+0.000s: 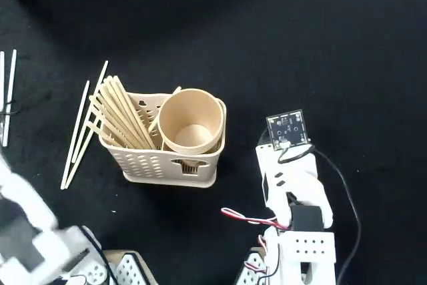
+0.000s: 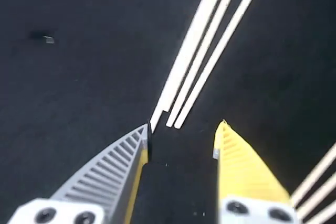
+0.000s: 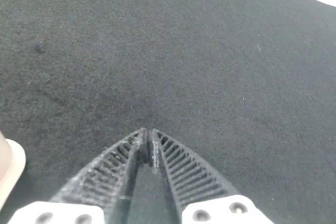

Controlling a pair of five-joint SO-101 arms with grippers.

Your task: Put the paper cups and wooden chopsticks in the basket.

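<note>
**Chopsticks loose on the table, paper cup in the basket**

Three loose sticks lie side by side on the black cloth, just left of the basket and close to its wall. The left gripper hangs by the near ends of the other sticks, farther left, fingers apart, one grey and one yellow, with nothing between them. Inside the basket, a bundle of chopsticks leans out over the left rim, and the paper cup stands upright on the right side, mouth up. The other group of about four chopsticks rests at the table's far left. Well to the right of the basket, the right gripper points at bare cloth, fingers pressed together and empty.
</note>
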